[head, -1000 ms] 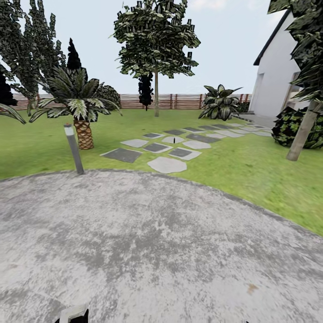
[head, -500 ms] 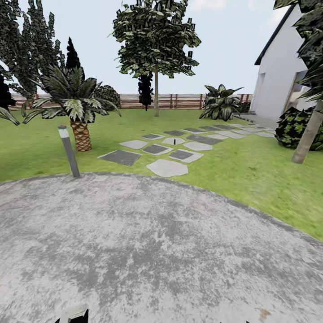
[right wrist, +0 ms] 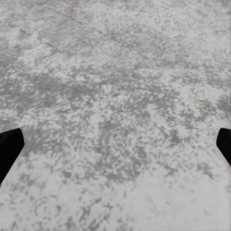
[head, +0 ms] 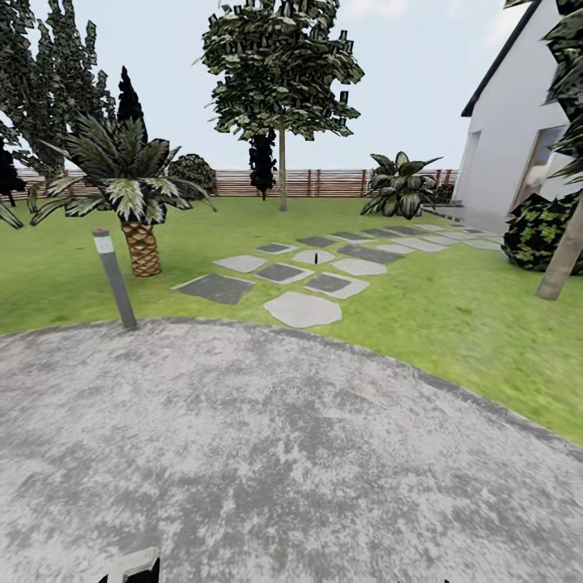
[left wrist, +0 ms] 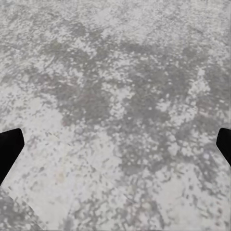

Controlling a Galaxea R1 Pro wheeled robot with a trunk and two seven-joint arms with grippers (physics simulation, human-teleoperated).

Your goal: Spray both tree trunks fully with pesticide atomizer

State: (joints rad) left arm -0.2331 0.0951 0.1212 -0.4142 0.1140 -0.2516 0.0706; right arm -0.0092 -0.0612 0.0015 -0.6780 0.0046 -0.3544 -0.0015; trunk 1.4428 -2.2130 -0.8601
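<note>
A wide green lawn (head: pixel 453 324) lies ahead, beyond the grey stone paving (head: pixel 267 453) under me. One thick, leaning grey-brown tree trunk (head: pixel 563 257) rises at the far right edge, its foliage cut off by the frame. A tiny dark upright object (head: pixel 315 257) stands among the stepping stones, too small to identify as the atomizer. My left gripper (left wrist: pixel 115 147) is open over the paving, with nothing between its black fingertips (left wrist: pixel 9 147). Above the same paving, my right gripper (right wrist: pixel 115 147) is open and empty too.
A grey lamp post (head: pixel 115 279) stands at the paving's edge beside a short palm (head: pixel 134 194). Flat stepping stones (head: pixel 304 308) lead toward a white house (head: pixel 518 129). A slim tree (head: pixel 281 89), bushes and a brown slat fence (head: pixel 324 183) line the back.
The whole view has widened outward: the lamp post sits further left and the leaning trunk further right, so the camera has moved forward. The things themselves have not moved.
</note>
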